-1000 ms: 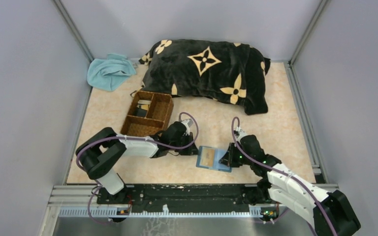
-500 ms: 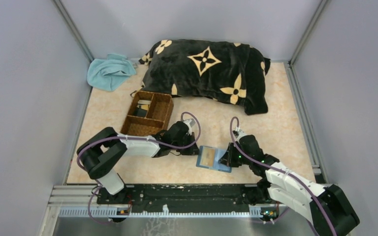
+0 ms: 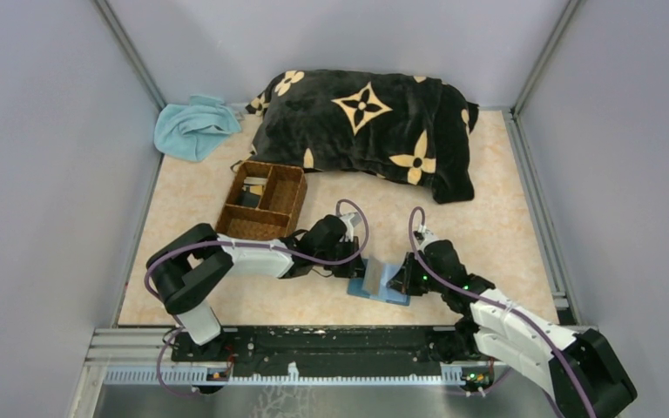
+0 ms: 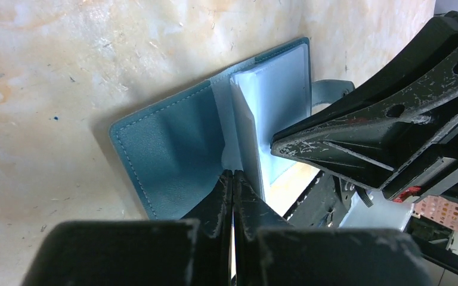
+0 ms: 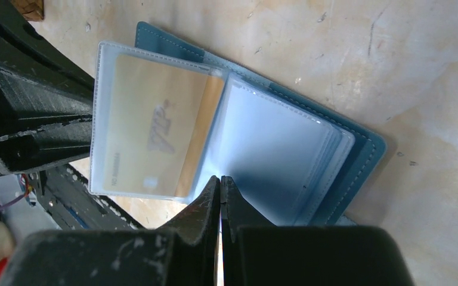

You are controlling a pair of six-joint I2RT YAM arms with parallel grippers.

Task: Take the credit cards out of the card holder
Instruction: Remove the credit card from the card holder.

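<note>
Right wrist view: the card holder's [image 5: 367, 156] clear sleeve [image 5: 155, 131] is pushed upright by the left hand [image 4: 232, 174], the right hand [image 5: 220, 179] being pressed together.

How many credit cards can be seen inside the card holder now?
1: a gold card in the clear sleeve standing up from the open card holder. The other sleeves look empty; more cards may be hidden.

teal card holder [image 4: 167, 152], gold credit card [image 5: 155, 128]
</note>
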